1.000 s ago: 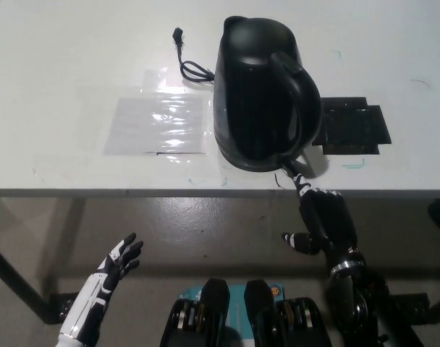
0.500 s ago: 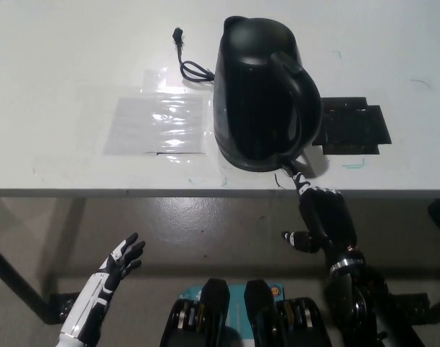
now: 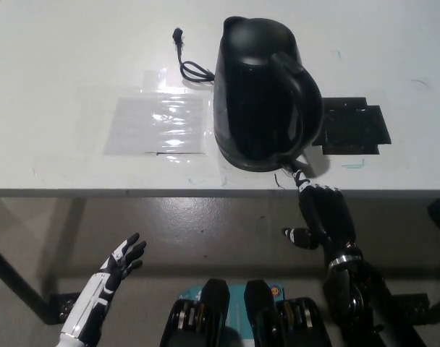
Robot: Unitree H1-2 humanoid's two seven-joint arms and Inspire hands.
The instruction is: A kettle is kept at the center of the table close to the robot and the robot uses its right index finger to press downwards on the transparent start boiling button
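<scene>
No brand, label or legible writing shows anywhere on the glossy black plastic electric kettle (image 3: pixel 260 94). It stands upright on the white table (image 3: pixel 75 58), near the front edge and a little right of centre. Its spout points toward the far side of the table and its curved handle (image 3: pixel 304 101) faces the near right, so its long axis runs from far to near.

The black right hand (image 3: pixel 323 213) reaches up from below the table edge, one finger (image 3: pixel 295 178) stretched out to the kettle's base under the handle, the others curled in; the transparent button itself cannot be made out.

The white left hand (image 3: pixel 119 262) rests low at the left, below the table, fingers spread and holding nothing.

A black power cord (image 3: pixel 189 65) lies behind the kettle, a clear plastic sheet (image 3: pixel 158 123) to its left and a flat black tray (image 3: pixel 350 126) to its right.
</scene>
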